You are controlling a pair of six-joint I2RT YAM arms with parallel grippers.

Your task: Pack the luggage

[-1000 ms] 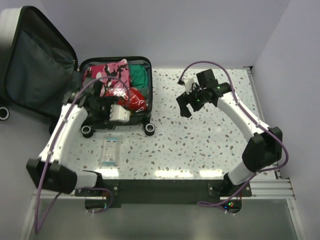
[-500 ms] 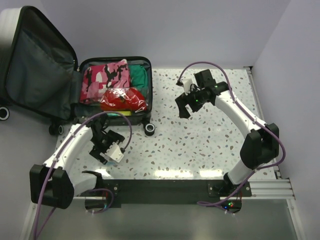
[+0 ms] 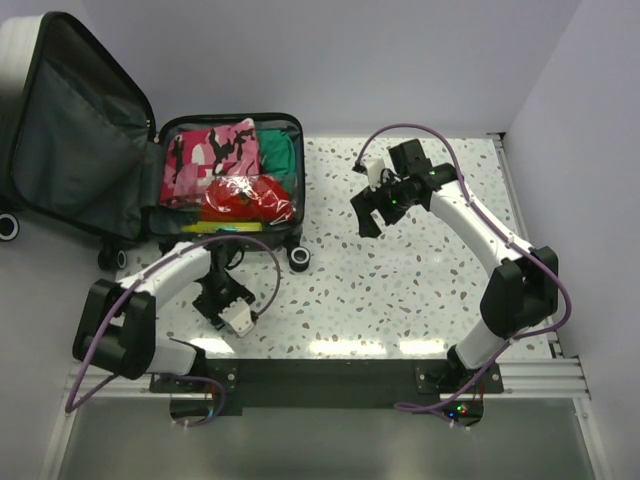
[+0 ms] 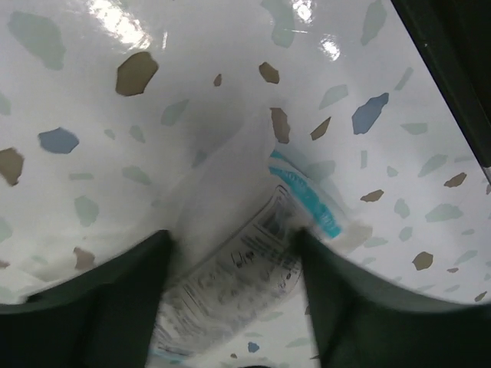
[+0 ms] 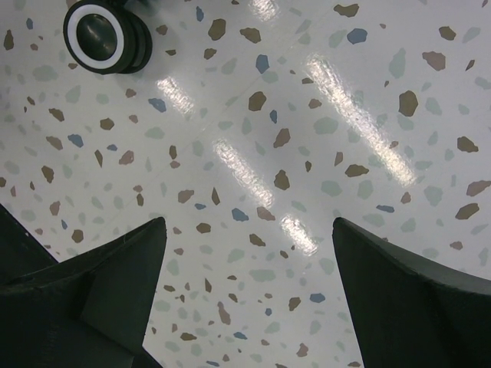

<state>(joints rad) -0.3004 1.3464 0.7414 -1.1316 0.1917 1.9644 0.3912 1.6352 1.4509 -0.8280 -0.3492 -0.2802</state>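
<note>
Blurred packet [image 4: 245, 264] print; cropped luggage [image 3: 60, 150] lid

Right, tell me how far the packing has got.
Done: pink, green and red clothes lie in the open luggage. In hand: the left tool straddles a clear packet on the table. Left: load that packet and shut the lid. The right tool hangs open.

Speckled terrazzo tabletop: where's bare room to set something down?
Widest bare patch: the middle of the speckled tabletop, from the open dark-lined suitcase's black front wheel to the right edge, including under the hovering right gripper. Crowded: front left, where the left gripper straddles a clear-wrapped packet, and the suitcase, stuffed with bagged clothes.
</note>
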